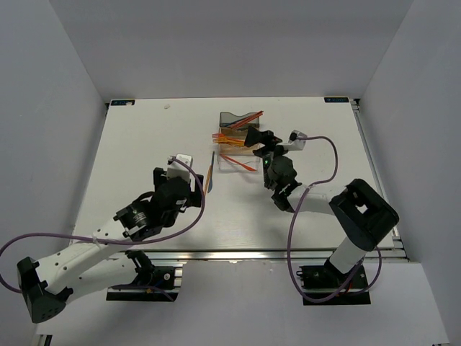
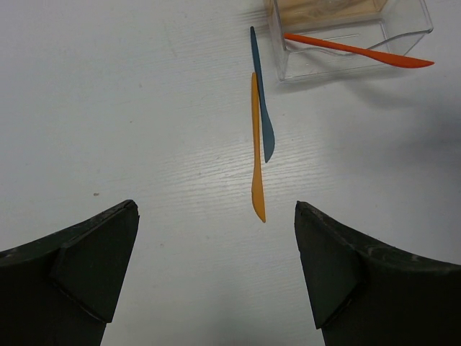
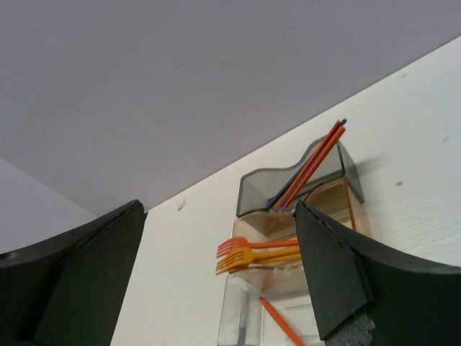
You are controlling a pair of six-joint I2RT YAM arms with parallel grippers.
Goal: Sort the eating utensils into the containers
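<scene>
Orange and dark blue are the two colours you've got loose on the desk (image 2: 108,108): one orange knife (image 2: 256,144) and one blue knife (image 2: 262,101), lying lengthwise and touching, just left of the clear bin (image 2: 317,65). That's the nearest of three joined bins; the amber bin (image 3: 346,202) is in the middle and the grey bin (image 3: 252,194) is farthest.

Your left gripper (image 2: 215,216) hangs to the left of the near end of that pair, open wide with nothing in it. Your right gripper (image 3: 220,216) sits above the bins, also spread wide and empty. So I'd say you're at the pick for the last knives, most of the sorting done.

Count as I see it:
- sticks (image 3: 310,169) in the grey bin: three, two orange-red and one bluish
- forks (image 3: 252,252) in the amber bin: several, they overlap
- one red-orange knife (image 2: 360,50) leaning out of the clear bin, plus possibly something dark lower down that I can't make out

Next move, my guess: drop the left gripper straight down and close on one knife only. They're thin, flat and pressed together, so you may need to come in on the outer edge of the orange one. Then it goes in the clear bin with the other knife.
</scene>
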